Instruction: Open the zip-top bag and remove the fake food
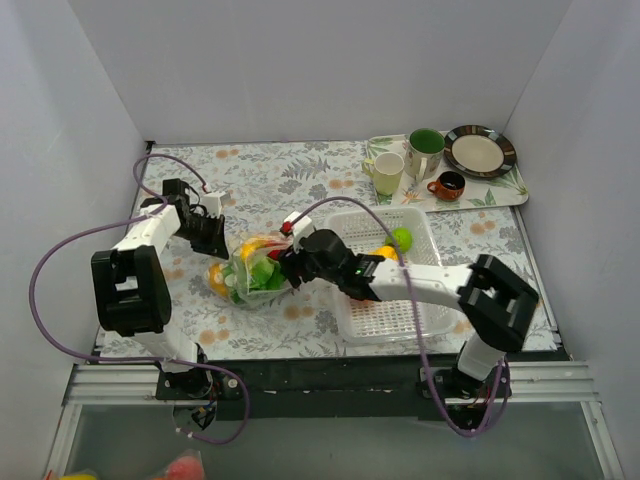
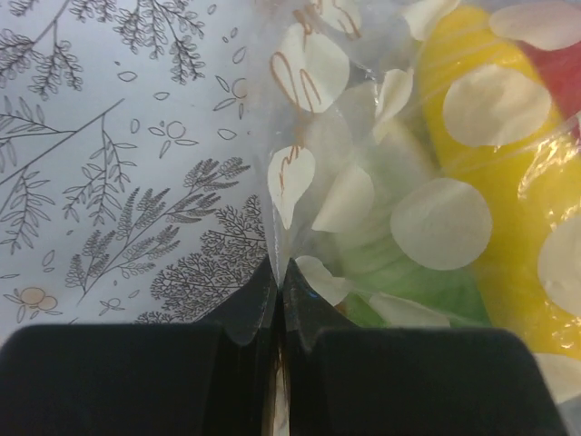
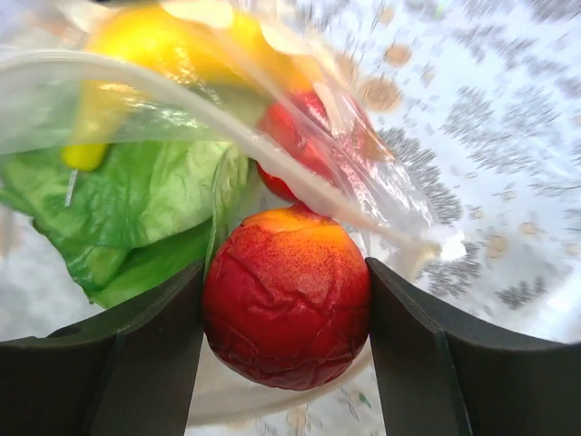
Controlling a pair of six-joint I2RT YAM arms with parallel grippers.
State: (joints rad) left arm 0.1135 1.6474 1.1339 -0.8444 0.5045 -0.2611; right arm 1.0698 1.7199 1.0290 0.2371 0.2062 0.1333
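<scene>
Currently extracting: left end effector (image 2: pixel 280 282) pinches the zip-top bag (image 2: pixel 313 68), and right end effector (image 3: pixel 283 272) grips a red fruit (image 3: pixel 286 322) at its mouth. Next, the fruit likely needs drawing clear toward 3 o'clock, with the bag restrained.

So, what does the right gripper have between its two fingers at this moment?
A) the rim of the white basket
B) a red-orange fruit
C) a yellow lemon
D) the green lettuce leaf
B: in the right wrist view the red-orange fruit sits between both fingers of the right gripper, touching each, at the mouth of the zip-top bag. The lettuce lies behind it in the bag.
</scene>
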